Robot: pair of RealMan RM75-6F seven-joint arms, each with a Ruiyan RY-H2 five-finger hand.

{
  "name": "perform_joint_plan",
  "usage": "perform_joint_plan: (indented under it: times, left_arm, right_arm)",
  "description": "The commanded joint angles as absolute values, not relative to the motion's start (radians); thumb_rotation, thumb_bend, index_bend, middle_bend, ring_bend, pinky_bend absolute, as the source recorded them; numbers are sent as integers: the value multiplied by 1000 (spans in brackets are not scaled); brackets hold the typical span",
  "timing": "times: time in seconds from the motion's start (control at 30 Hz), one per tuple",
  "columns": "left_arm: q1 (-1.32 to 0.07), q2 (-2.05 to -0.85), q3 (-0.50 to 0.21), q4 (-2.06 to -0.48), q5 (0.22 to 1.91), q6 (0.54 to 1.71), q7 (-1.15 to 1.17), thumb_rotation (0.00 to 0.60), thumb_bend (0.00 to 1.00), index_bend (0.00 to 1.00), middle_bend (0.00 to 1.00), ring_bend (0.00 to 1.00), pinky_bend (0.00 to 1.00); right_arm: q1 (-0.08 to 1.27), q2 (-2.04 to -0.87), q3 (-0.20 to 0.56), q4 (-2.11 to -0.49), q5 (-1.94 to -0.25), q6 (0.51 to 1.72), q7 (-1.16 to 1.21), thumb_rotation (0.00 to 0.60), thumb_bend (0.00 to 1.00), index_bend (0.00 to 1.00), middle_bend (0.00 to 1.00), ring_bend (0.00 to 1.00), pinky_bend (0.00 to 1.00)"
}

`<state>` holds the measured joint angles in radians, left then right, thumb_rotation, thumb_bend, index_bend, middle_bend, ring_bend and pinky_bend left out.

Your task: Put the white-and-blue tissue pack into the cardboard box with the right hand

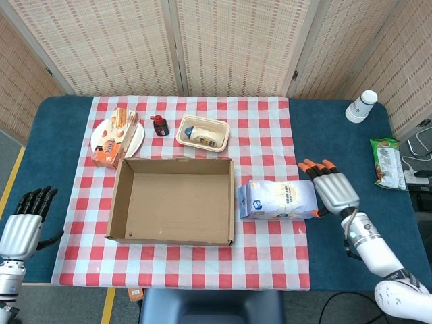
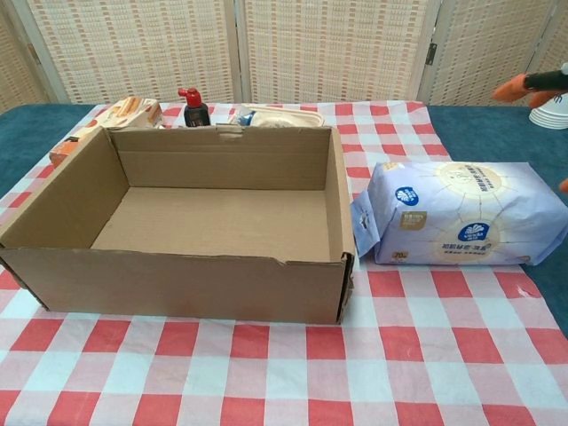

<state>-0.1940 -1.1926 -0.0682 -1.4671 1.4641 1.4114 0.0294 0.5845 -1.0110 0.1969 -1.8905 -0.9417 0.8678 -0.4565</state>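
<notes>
The white-and-blue tissue pack lies flat on the checked cloth, just right of the open cardboard box. My right hand hangs at the pack's right end with fingers spread, orange fingertips pointing away from me, holding nothing. It is close to the pack; contact cannot be told. My left hand hovers open over the table's left front part. The box is empty.
Behind the box stand a plate with an orange snack box, a small dark bottle and a beige tray holding a bottle. A white paper cup and a green snack packet lie at the right.
</notes>
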Motion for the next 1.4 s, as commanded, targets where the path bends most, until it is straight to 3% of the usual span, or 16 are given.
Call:
perform_joint_plan:
  times: [0.03,0.67,1.4]
  left_arm:
    - [-193,-1188,-69,-1470,1465,1414,21,600,195,0,0,0,65]
    - [-196,-1174,-67,-1473,1468,1402,-18,600,194,0,0,0,65]
    - [-198,-1169,-67,-1469,1466,1393,-41,600,195,0,0,0,65]
  right_arm:
    - [644,-1063,175,-1907,-885,869,-524,600,0,0,0,0,0]
    - [741,-1170,114,-1845,-781,903,-576,600,0,0,0,0,0]
    - [812,-1254,62,-1709,-685,851,-556,600,0,0,0,0,0]
